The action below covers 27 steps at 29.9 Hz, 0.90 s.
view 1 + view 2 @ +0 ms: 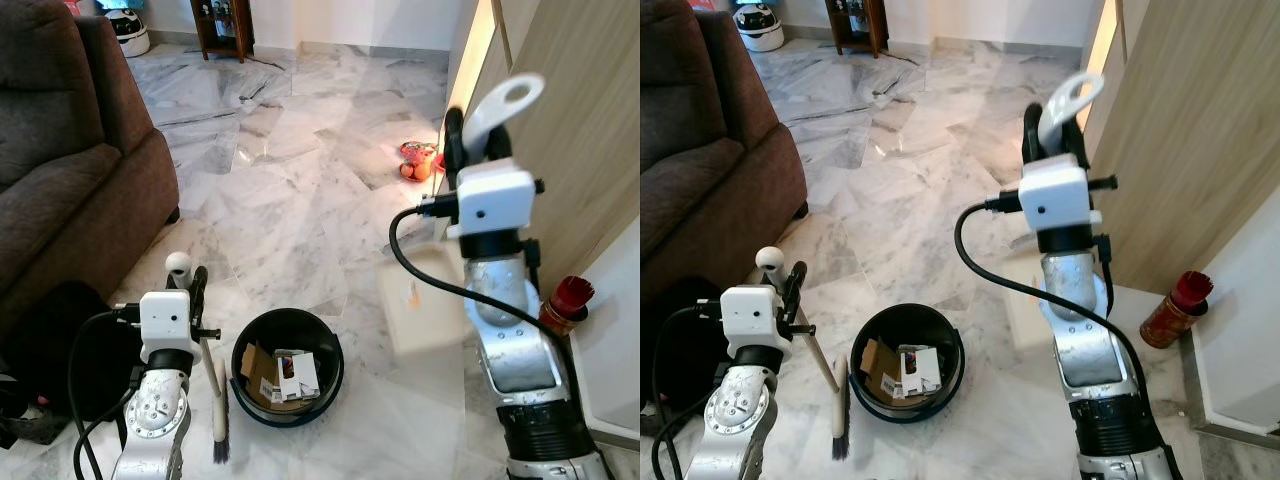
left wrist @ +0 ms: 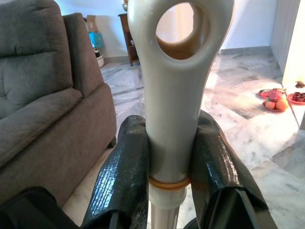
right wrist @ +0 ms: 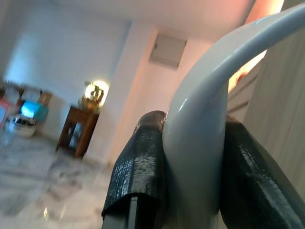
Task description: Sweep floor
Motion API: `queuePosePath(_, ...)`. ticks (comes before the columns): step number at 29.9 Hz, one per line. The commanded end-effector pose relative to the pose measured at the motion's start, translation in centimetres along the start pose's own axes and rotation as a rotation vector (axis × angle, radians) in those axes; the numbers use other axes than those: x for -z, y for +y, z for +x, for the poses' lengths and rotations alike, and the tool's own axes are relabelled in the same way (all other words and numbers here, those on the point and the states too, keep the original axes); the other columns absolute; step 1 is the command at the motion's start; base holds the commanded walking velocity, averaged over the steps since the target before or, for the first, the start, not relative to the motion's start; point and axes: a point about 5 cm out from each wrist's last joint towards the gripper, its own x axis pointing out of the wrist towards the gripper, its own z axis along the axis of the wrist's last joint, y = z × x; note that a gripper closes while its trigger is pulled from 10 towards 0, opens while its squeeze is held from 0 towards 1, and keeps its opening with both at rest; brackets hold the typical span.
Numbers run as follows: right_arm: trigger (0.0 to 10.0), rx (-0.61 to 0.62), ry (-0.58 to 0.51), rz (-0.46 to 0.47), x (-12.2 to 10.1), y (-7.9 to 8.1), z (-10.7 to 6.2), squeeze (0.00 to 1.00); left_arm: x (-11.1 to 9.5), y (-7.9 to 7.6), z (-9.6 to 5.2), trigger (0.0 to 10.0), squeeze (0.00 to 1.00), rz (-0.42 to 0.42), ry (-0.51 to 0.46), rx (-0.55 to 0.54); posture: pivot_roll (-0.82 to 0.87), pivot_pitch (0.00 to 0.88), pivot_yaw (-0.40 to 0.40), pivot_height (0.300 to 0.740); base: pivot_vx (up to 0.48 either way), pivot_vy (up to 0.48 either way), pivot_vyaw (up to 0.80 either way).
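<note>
My left gripper is shut on the cream handle of a long-handled broom. The handle's looped end rises between the black fingers, and the dark bristles hang at the floor beside a black bin holding cardboard scraps. Raised at the right, my right gripper is shut on the white looped handle of a dustpan. The pale pan sits low over the marble floor, right of the bin. In the right wrist view both fingers press against that handle.
A brown sofa fills the left side, with a black bag at its foot. A wooden panel wall runs along the right, a red-capped can beside it. Toy fruit lies further ahead. Open marble floor stretches in between.
</note>
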Motion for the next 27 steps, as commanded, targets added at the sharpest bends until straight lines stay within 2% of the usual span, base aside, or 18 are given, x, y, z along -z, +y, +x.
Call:
queuePosePath(1, 10.0, 0.004, -0.033, 0.021, -0.4, 0.0, 0.1, 0.00, -0.9, 0.2, 0.0, 10.0, 0.00, 0.009, -0.038, 0.005, 0.14, 0.116, 0.033, 0.740, 0.000, 0.000, 0.00)
queuePosePath(2, 10.0, -0.012, 0.019, 0.032, 0.9, 0.2, -0.4, 0.00, -0.9, 0.4, -0.1, 10.0, 0.00, 0.011, -0.036, 0.004, 0.14, 0.115, 0.033, 0.740, 0.000, 0.000, 0.00)
queuePosePath(5, 10.0, -0.011, 0.050, 0.019, 1.9, 0.2, -1.0, 0.00, -1.0, 0.5, -0.3, 10.0, 0.00, 0.011, -0.034, 0.005, 0.14, 0.111, 0.035, 0.740, 0.000, 0.000, 0.00)
queuePosePath(10, 10.0, -0.017, 0.071, 0.003, 2.6, 0.4, -1.6, 0.00, -0.8, 0.3, -0.7, 10.0, 0.00, 0.006, -0.024, 0.023, 0.14, 0.108, 0.037, 0.740, 0.000, 0.000, 0.00)
queuePosePath(17, 10.0, 0.024, 0.132, 0.068, 3.7, 0.4, -2.1, 0.00, -0.7, 0.5, -1.1, 10.0, 0.00, 0.011, -0.021, 0.001, 0.13, 0.093, 0.042, 0.740, 0.000, 0.000, 0.00)
queuePosePath(27, 10.0, 0.013, 0.196, 0.083, 5.6, 0.5, -3.5, 0.00, -0.8, 1.0, -1.3, 10.0, 0.00, 0.014, -0.022, -0.012, 0.13, 0.093, 0.041, 0.740, 0.000, 0.000, 0.00)
